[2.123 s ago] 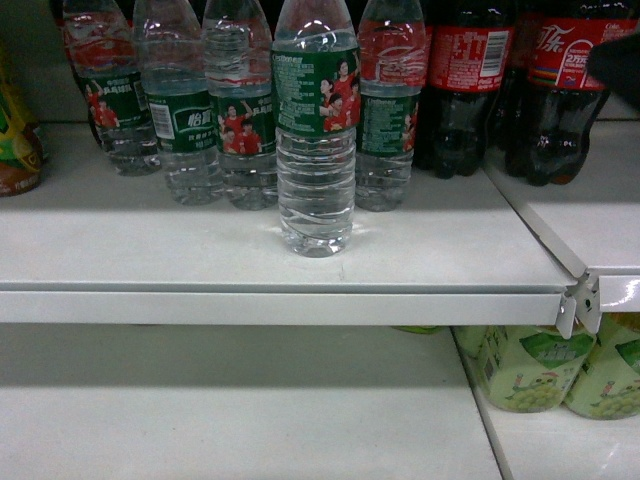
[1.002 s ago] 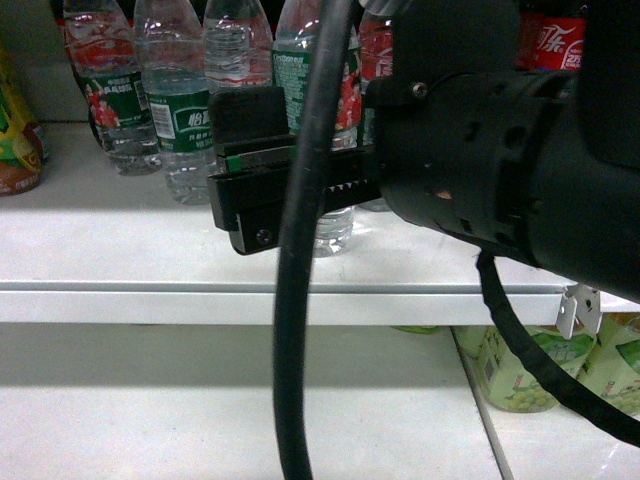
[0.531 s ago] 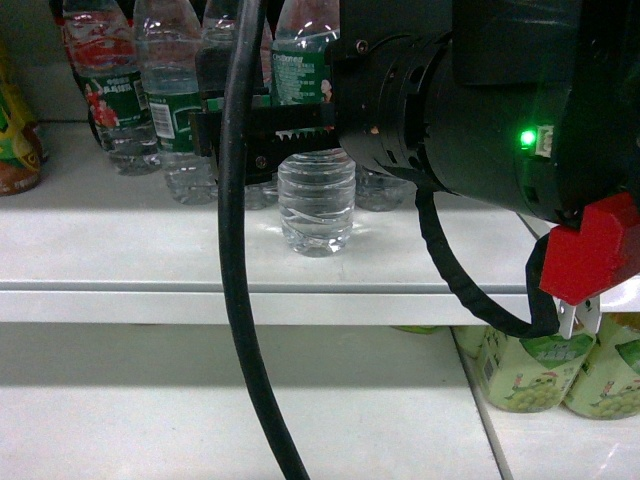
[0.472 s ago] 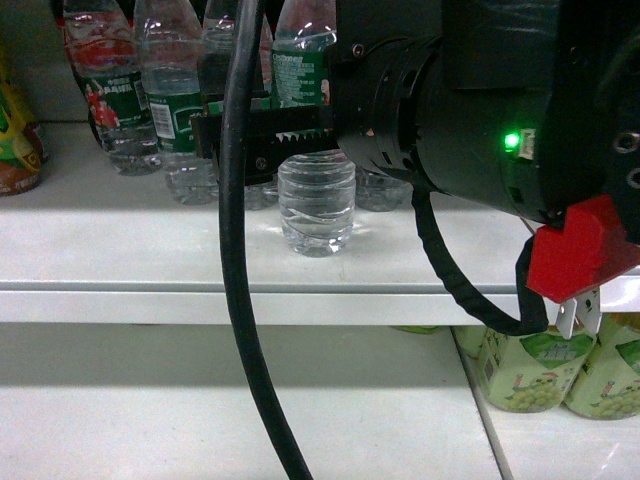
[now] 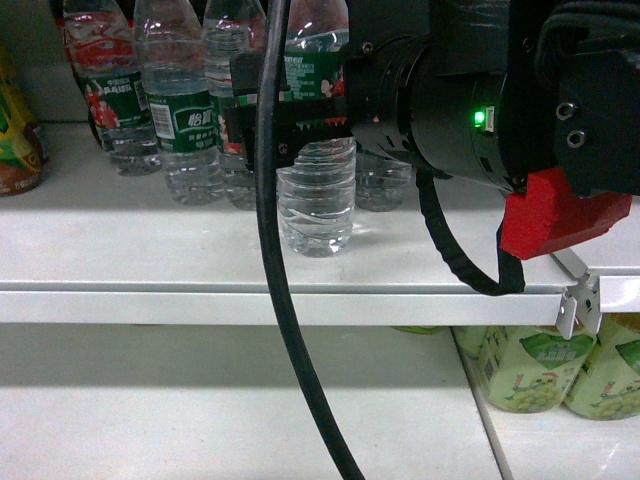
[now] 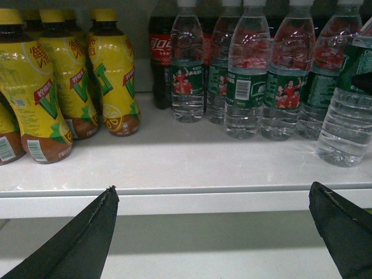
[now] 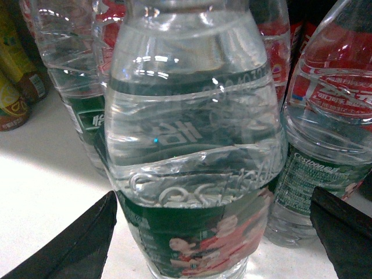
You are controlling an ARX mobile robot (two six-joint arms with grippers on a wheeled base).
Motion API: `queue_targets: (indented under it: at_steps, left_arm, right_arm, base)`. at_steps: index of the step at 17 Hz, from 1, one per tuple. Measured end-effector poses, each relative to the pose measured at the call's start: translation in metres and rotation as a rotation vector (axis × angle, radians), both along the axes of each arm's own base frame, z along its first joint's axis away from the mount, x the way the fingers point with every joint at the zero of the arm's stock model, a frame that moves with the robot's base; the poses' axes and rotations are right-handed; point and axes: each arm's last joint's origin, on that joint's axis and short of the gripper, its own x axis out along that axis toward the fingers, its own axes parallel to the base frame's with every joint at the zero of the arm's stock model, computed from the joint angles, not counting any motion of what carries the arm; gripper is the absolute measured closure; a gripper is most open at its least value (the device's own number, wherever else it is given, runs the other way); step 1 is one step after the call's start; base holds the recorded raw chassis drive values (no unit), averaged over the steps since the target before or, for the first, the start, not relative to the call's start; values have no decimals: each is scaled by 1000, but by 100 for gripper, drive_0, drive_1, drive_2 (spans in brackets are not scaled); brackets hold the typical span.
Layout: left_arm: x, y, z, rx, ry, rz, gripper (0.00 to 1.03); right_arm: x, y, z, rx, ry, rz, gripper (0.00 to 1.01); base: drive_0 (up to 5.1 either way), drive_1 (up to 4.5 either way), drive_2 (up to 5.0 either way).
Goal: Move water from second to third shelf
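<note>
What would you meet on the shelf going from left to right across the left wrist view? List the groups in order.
Yellow-labelled drink bottles → cola bottle → row of water bottles → the water standing forward at the right edge.

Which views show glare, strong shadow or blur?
Head view: the right arm is a dark mass, a shadow band lies under the shelf edge. Right wrist view: the water bottle is close, with bright glints. Left wrist view: evenly lit, sharp.
</note>
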Motion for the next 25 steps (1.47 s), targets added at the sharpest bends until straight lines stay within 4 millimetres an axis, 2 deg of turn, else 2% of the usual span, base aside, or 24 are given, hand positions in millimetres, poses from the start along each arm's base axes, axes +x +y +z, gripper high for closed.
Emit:
queue_targets:
  at_steps: [12,13,15,18,23,25]
  left_arm:
    - [0,0,0,0,0,0,5]
    - [0,0,0,0,0,0,5]
    - [0,0,0,0,1,0,5]
    - [0,0,0,0,0,0,5]
    - [0,0,0,0,0,0,5]
    - [0,0,0,0,0,0,5]
  right_arm:
    - [21,16,1,7,6,-18,3]
    - [21,17,0,6,12,-22,10]
    - [20,17,-1,5,15,-24,32]
    - [18,17,1,5,12,-19,55]
    - [-10,-1,1,16,10,20,58]
    - [-25,-18,3,12,28,24,58]
  base:
    - [0,0,0]
    - [0,0,0]
    - [0,0,0]
    - [0,0,0]
    - [0,0,0]
    - [0,0,0]
